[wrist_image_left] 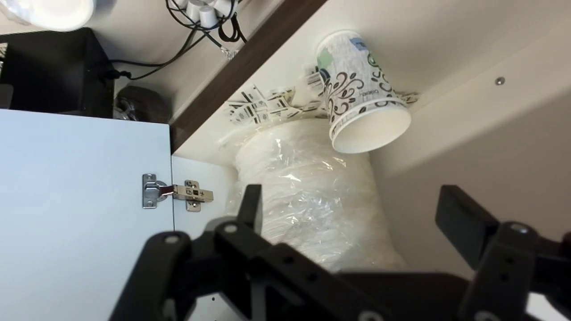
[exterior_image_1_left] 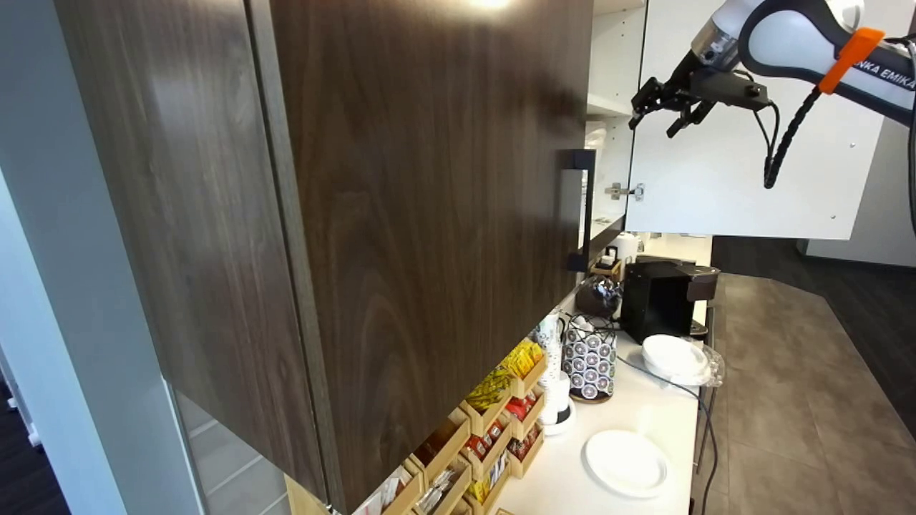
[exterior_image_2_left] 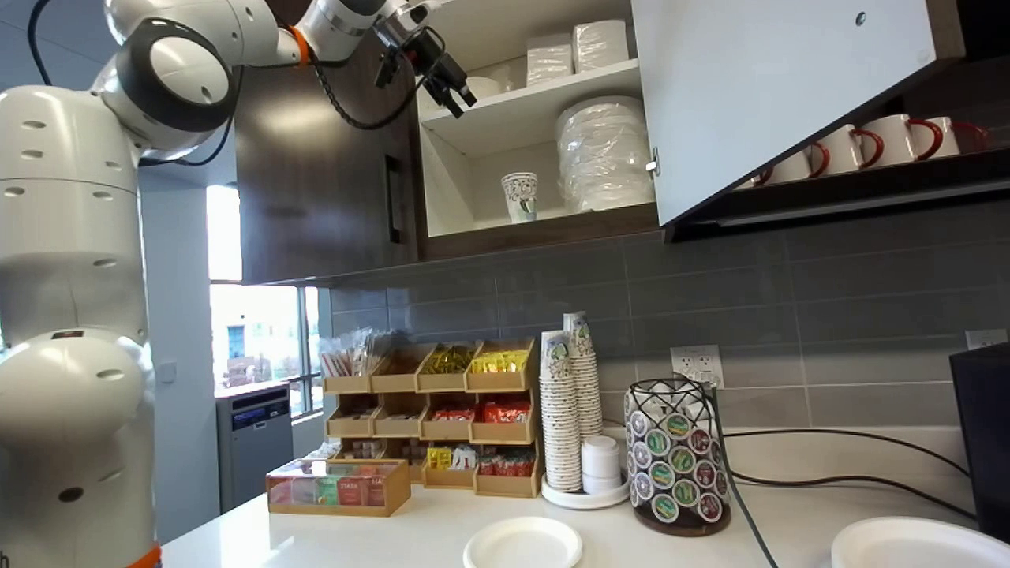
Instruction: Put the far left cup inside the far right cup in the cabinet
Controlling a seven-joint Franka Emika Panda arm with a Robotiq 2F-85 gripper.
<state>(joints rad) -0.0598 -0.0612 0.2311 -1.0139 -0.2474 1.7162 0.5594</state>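
Note:
The dark brown cabinet (exterior_image_1_left: 436, 214) has one white-backed door (exterior_image_2_left: 781, 95) swung open. A patterned white paper cup (exterior_image_2_left: 520, 197) stands upright on its lower shelf. In the wrist view the cup (wrist_image_left: 357, 84) shows its mouth, and a second rim line just below it looks like one cup nested in another. No separate cup shows on that shelf. My gripper (exterior_image_2_left: 424, 85) is open and empty, above and to the left of the cup in that exterior view, by the upper shelf's front. It also shows in an exterior view (exterior_image_1_left: 653, 125) and the wrist view (wrist_image_left: 350, 200).
A plastic-wrapped white stack (exterior_image_2_left: 606, 154) stands right of the cup. The upper shelf (exterior_image_2_left: 536, 96) edge lies near the gripper. A closed door has a black bar handle (exterior_image_2_left: 391, 197). Below, the counter holds cup stacks (exterior_image_2_left: 559, 418), a pod holder (exterior_image_2_left: 677, 465) and condiment bins (exterior_image_2_left: 446, 430).

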